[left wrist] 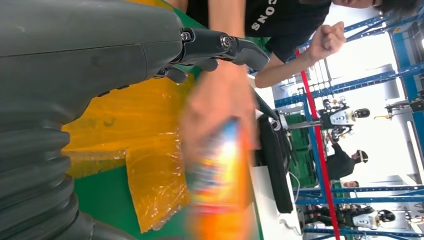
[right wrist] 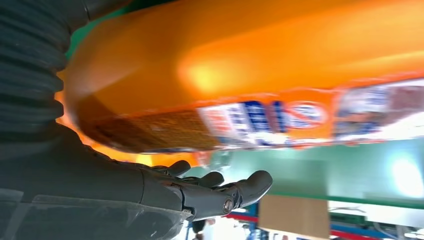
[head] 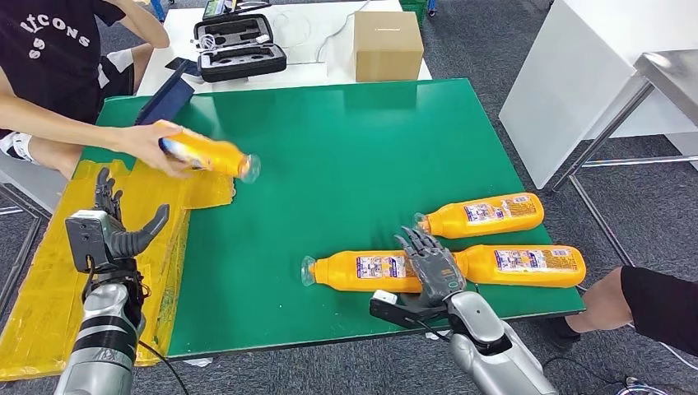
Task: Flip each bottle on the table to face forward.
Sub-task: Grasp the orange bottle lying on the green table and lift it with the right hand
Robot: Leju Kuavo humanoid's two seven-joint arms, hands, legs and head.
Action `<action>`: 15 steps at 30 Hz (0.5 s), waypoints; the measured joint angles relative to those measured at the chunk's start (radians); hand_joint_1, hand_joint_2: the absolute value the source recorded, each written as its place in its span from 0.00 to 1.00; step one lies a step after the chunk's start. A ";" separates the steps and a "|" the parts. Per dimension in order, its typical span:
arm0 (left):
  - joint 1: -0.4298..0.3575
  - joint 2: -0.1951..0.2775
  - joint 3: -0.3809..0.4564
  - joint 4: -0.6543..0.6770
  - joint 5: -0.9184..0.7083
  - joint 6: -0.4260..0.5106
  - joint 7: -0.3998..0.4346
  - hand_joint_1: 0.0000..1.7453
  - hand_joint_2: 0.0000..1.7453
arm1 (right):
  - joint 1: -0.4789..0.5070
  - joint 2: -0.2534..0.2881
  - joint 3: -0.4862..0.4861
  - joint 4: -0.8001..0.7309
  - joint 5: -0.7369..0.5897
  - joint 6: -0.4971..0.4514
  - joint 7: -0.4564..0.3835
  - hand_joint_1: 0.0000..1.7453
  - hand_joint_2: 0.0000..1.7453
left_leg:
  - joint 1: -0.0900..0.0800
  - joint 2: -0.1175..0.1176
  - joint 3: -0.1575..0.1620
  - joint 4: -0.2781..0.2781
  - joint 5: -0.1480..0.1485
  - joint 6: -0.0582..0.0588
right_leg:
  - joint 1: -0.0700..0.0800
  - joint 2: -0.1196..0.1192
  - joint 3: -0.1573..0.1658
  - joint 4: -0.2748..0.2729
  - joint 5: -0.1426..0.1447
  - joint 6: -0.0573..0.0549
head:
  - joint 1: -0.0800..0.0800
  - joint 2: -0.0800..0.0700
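Three orange plastic bottles lie on their sides on the green-topped desk [head: 346, 148] near its front right corner. The nearest bottle [head: 358, 271] lies with its clear cap to the left and its white label facing up; a second bottle [head: 527, 265] lies just beyond its base, in line with it, label also up; a third bottle [head: 486, 215] rests a little farther back, tilted slightly, cap to the left. The right hand [head: 430, 265] lies flat on top, palm down, where the nearest bottle's base meets the second bottle, its dark fingers [head: 420, 243] spread and straight, gripping nothing; in the right wrist view an orange bottle [right wrist: 260, 75] looms blurred just beside the extended fingers [right wrist: 220, 192]. The left hand [head: 111, 226] is raised over the crinkled yellow plastic sheet [head: 49, 288] at the desk's left edge, fingers apart and holding nothing. Beyond it, a person's hand [head: 148, 146] holds a fourth orange bottle [head: 210, 155] above the desk's left side, cap pointing right. A brown cardboard box [head: 388, 44] and an open black case [head: 239, 45] sit on the white table [head: 313, 70] behind
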 joint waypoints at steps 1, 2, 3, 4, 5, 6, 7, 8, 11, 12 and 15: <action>0.003 0.000 0.001 -0.004 -0.001 -0.002 0.001 0.00 1.00 | 0.003 -0.003 -0.007 -0.005 0.006 0.001 0.007 0.49 1.00 | 0.000 0.000 0.000 0.000 0.000 0.000 | 0.000 0.000 0.000 0.000 0.000 0.000 | 0.000 0.000; 0.005 0.000 0.003 -0.007 -0.001 -0.004 0.003 0.00 1.00 | 0.006 -0.004 -0.013 -0.008 0.011 0.004 0.012 0.74 1.00 | 0.000 0.000 0.000 0.000 0.000 0.000 | 0.000 0.000 0.000 0.000 0.000 0.000 | 0.000 0.000; 0.007 0.000 0.004 -0.010 -0.002 -0.006 0.004 0.00 1.00 | 0.007 -0.005 -0.019 -0.009 0.015 0.008 0.015 0.94 1.00 | 0.000 0.000 0.000 0.000 0.000 0.000 | 0.000 0.000 0.000 0.000 0.000 0.000 | 0.000 0.000; 0.009 0.000 0.005 -0.013 -0.002 -0.007 0.006 0.00 1.00 | 0.007 -0.006 -0.023 -0.009 0.017 0.014 0.016 1.00 1.00 | 0.000 0.000 0.000 0.000 0.000 0.000 | 0.000 0.000 0.000 0.000 0.000 0.000 | 0.000 0.000; 0.009 0.000 0.005 -0.015 -0.002 -0.007 0.007 0.00 1.00 | 0.008 -0.006 -0.027 -0.008 0.018 0.022 0.016 1.00 1.00 | 0.000 0.000 0.000 0.000 0.000 0.000 | 0.000 0.000 0.000 0.000 0.000 0.000 | 0.000 0.000; 0.010 0.000 0.006 -0.016 -0.003 -0.007 0.008 0.00 1.00 | 0.007 -0.007 -0.029 -0.006 0.016 0.031 0.012 1.00 1.00 | 0.000 0.000 0.000 0.000 0.000 0.000 | 0.000 0.000 0.000 0.000 0.000 0.000 | 0.000 0.000; 0.010 0.000 0.006 -0.016 -0.004 -0.006 0.009 0.00 1.00 | 0.005 -0.007 -0.030 -0.003 0.011 0.041 0.007 1.00 1.00 | 0.000 0.000 0.000 0.000 0.000 0.000 | 0.000 0.000 0.000 0.000 0.000 0.000 | 0.000 0.000; 0.010 0.000 0.006 -0.016 -0.005 -0.005 0.009 0.00 1.00 | 0.001 -0.007 -0.030 0.002 0.004 0.053 -0.001 1.00 1.00 | 0.000 0.000 0.000 0.000 0.000 0.000 | 0.000 0.000 0.000 0.000 0.000 0.000 | 0.000 0.000; 0.010 0.000 0.006 -0.017 -0.007 0.002 0.009 0.00 1.00 | -0.027 -0.009 -0.031 0.037 -0.016 0.087 -0.020 1.00 1.00 | 0.000 0.001 0.001 0.000 0.000 0.000 | 0.000 0.000 0.000 0.000 0.000 0.000 | 0.000 0.000; 0.009 -0.001 0.005 -0.017 -0.008 0.005 0.009 0.00 1.00 | -0.040 -0.010 -0.030 0.054 -0.019 0.096 -0.024 1.00 1.00 | 0.000 0.001 0.001 0.000 0.000 0.000 | 0.000 0.000 0.000 0.000 0.000 0.000 | 0.000 0.000; 0.007 -0.002 0.004 -0.016 -0.011 0.011 0.009 0.00 1.00 | -0.069 -0.010 -0.027 0.090 -0.023 0.109 -0.030 1.00 1.00 | 0.000 0.002 0.003 0.000 0.000 0.000 | 0.000 0.000 0.000 0.000 0.000 0.000 | 0.000 0.000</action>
